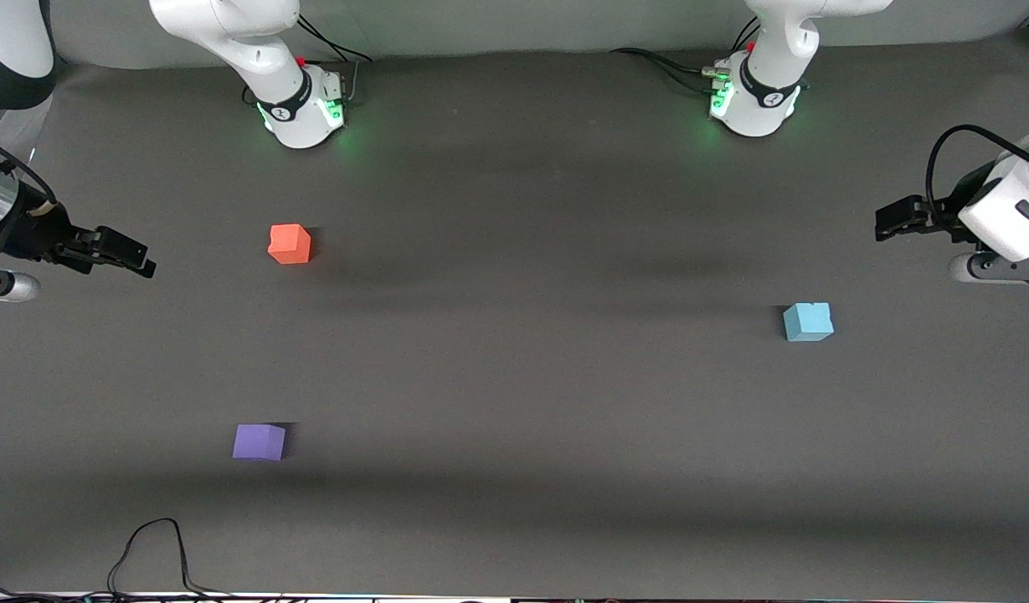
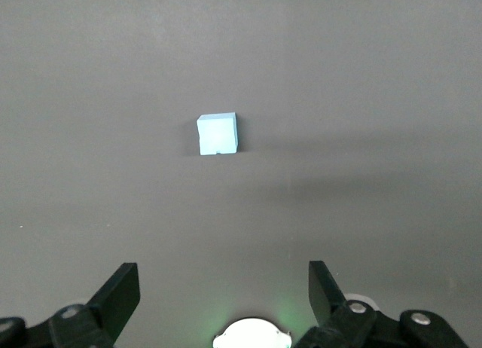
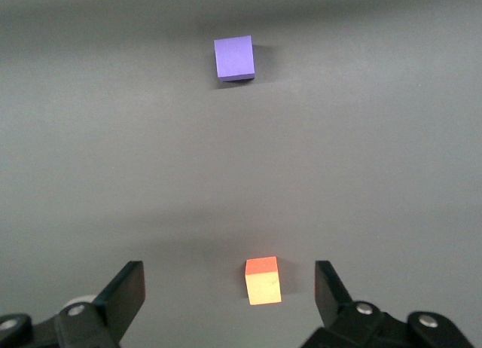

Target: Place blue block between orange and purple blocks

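Note:
The light blue block (image 1: 808, 322) sits on the dark mat toward the left arm's end; it also shows in the left wrist view (image 2: 218, 134). The orange block (image 1: 290, 244) and the purple block (image 1: 259, 441) sit toward the right arm's end, the purple one nearer the front camera. Both show in the right wrist view, orange (image 3: 263, 281) and purple (image 3: 233, 58). My left gripper (image 1: 882, 221) (image 2: 222, 269) is open and empty, up over the table's end near the blue block. My right gripper (image 1: 147, 260) (image 3: 229, 267) is open and empty, over the table's end near the orange block.
The dark grey mat (image 1: 514, 394) covers the table. The two arm bases (image 1: 300, 113) (image 1: 753, 105) stand along the edge farthest from the front camera. A black cable (image 1: 150, 548) loops at the nearest edge, toward the right arm's end.

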Robot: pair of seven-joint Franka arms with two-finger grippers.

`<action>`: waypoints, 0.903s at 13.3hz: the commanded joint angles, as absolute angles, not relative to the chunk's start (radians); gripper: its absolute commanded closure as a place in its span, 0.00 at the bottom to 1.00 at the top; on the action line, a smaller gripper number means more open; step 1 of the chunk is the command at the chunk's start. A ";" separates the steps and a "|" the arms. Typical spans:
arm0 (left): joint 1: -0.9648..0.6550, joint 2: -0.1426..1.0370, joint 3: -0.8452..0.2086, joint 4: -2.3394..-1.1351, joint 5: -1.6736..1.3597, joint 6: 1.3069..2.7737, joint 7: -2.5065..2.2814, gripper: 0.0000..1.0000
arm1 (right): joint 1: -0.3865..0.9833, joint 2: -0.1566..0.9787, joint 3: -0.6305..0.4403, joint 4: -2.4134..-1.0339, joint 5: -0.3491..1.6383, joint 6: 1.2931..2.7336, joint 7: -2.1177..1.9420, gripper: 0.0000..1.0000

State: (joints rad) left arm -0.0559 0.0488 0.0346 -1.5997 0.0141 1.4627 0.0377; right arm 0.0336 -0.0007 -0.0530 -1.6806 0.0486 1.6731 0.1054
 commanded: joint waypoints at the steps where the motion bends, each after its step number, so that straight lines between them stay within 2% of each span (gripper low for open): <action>1: -0.020 -0.052 0.037 -1.722 0.015 1.482 0.080 0.00 | 0.040 -0.011 -0.054 -1.681 0.032 1.677 0.103 0.00; 4: -0.018 -0.164 0.038 -1.877 0.020 1.569 0.072 0.00 | 0.040 -0.011 -0.054 -1.681 0.032 1.675 0.103 0.00; 7: -0.018 -0.173 0.038 -1.945 0.020 1.650 0.064 0.00 | 0.040 -0.011 -0.054 -1.680 0.032 1.675 0.104 0.00; 12: 0.021 -0.166 0.038 -2.204 0.026 2.001 0.080 0.00 | 0.040 -0.009 -0.054 -1.680 0.032 1.675 0.104 0.00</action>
